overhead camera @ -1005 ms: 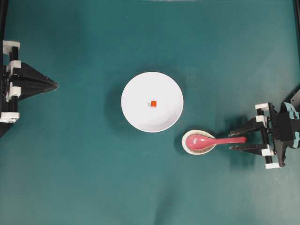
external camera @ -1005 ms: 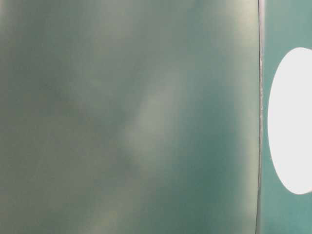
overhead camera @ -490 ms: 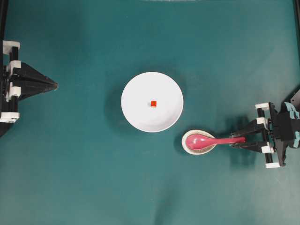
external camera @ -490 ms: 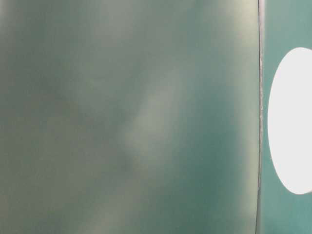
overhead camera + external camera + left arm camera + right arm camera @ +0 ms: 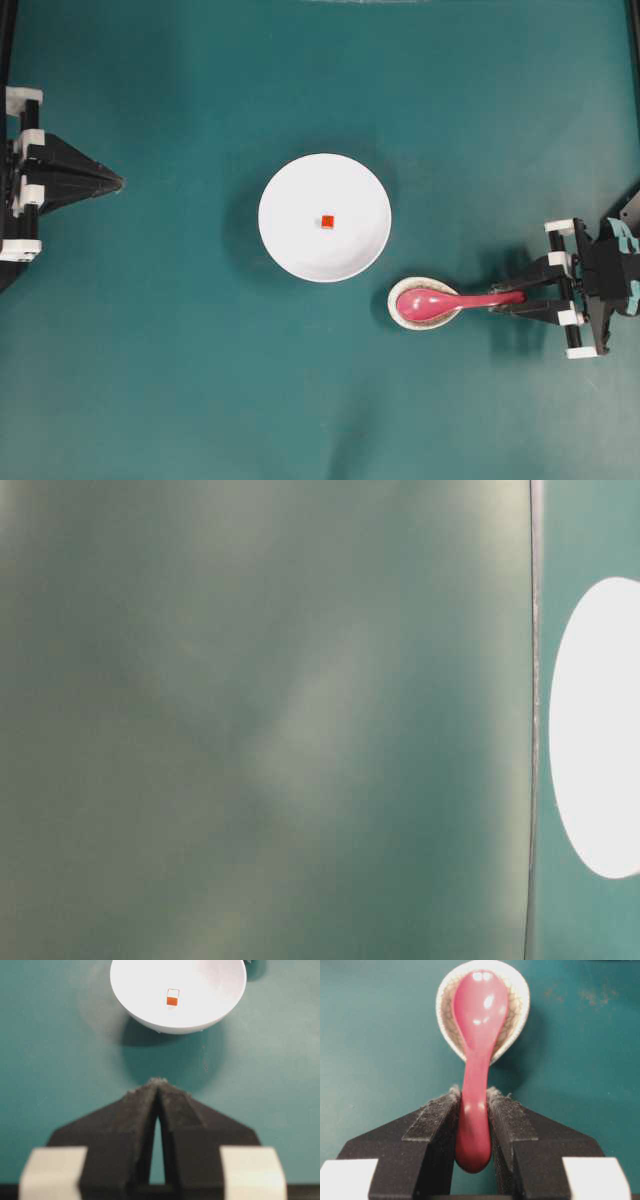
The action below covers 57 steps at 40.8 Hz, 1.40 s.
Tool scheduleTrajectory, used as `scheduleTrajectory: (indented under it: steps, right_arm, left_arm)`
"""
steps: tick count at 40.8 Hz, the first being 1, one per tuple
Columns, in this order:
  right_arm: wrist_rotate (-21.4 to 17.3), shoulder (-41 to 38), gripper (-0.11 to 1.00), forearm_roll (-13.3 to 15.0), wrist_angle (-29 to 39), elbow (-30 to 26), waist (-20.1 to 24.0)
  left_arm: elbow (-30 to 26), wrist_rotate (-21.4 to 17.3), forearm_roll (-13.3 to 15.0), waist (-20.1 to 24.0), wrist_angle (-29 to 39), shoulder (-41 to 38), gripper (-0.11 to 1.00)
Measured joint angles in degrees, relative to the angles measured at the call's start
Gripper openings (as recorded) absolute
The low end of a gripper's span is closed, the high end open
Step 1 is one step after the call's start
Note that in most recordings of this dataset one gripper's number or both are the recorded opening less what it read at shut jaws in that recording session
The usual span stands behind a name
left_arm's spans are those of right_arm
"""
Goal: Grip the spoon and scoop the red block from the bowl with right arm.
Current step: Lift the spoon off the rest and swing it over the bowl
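The pink-red spoon (image 5: 445, 299) lies with its scoop in a small speckled cream dish (image 5: 408, 315) and its handle pointing right. My right gripper (image 5: 500, 299) is shut on the spoon's handle end; in the right wrist view the spoon (image 5: 476, 1060) sits squeezed between both pads, with the gripper (image 5: 474, 1094) low over the table. The white bowl (image 5: 290, 240) stands mid-table with the tiny red block (image 5: 327, 221) in its middle. My left gripper (image 5: 118, 182) is shut and empty at the far left; its wrist view shows the gripper (image 5: 158, 1081), the bowl (image 5: 210, 1005) and the block (image 5: 172, 998).
The teal table top (image 5: 200, 380) carries only the bowl, the small dish (image 5: 517, 1015) and the spoon. The table-level view shows a blurred teal surface and a white oval (image 5: 595, 730) at its right edge.
My right gripper's fingers have closed from either side of the spoon's handle end onto it. The spoon, bowl and block have not moved. The left arm is still.
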<state>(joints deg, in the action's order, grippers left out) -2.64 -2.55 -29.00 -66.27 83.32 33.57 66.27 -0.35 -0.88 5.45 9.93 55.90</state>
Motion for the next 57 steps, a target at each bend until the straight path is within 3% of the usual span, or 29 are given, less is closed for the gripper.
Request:
scheduleTrajectory:
  steps: [21, 35, 42, 57]
  right_arm:
    - [0.1, 0.6, 0.25, 0.0, 0.0, 0.3, 0.0]
    - [0.4, 9.5, 0.25, 0.0, 3.4, 1.1, -2.3]
    - [1.6, 16.1, 0.25, 0.0, 10.7, 0.3, -5.4]
    - [13.2, 35.2, 0.25, 0.0, 37.0, -6.2, -16.2]
  left_arm:
    - [0.0, 0.0, 0.0, -0.1, 0.0, 0.0, 0.00]
    - [0.0, 0.0, 0.0, 0.0, 0.0, 0.0, 0.00]
    - [0.0, 0.0, 0.0, 0.0, 0.0, 0.0, 0.00]
    - [0.0, 0.1, 0.0, 0.0, 0.0, 0.0, 0.00]
